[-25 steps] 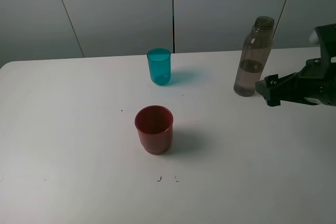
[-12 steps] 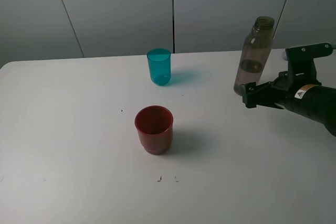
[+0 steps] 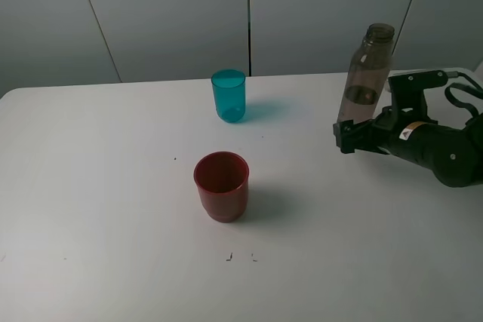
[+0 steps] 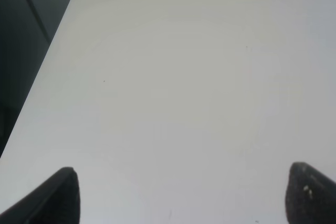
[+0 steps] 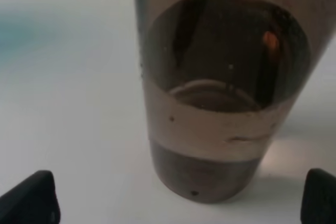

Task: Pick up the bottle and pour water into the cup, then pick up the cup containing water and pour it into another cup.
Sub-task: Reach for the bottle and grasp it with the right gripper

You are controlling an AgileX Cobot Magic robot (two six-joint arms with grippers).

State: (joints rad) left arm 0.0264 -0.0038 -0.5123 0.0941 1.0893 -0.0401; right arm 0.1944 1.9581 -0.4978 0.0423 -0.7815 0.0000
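High view: the bottle stands near the far right corner of the counter, with the right gripper at its base. The teal cup sits by the far edge and the red cup mid-counter.

Left wrist: the left gripper is spread wide over bare counter near a corner.

Right wrist: the jaws are apart, flanking the bottle without touching it.

The bottle is smooth, glossy, smoky see-through plastic, the teal cup and red cup translucent shiny plastic, the table smooth matt white.
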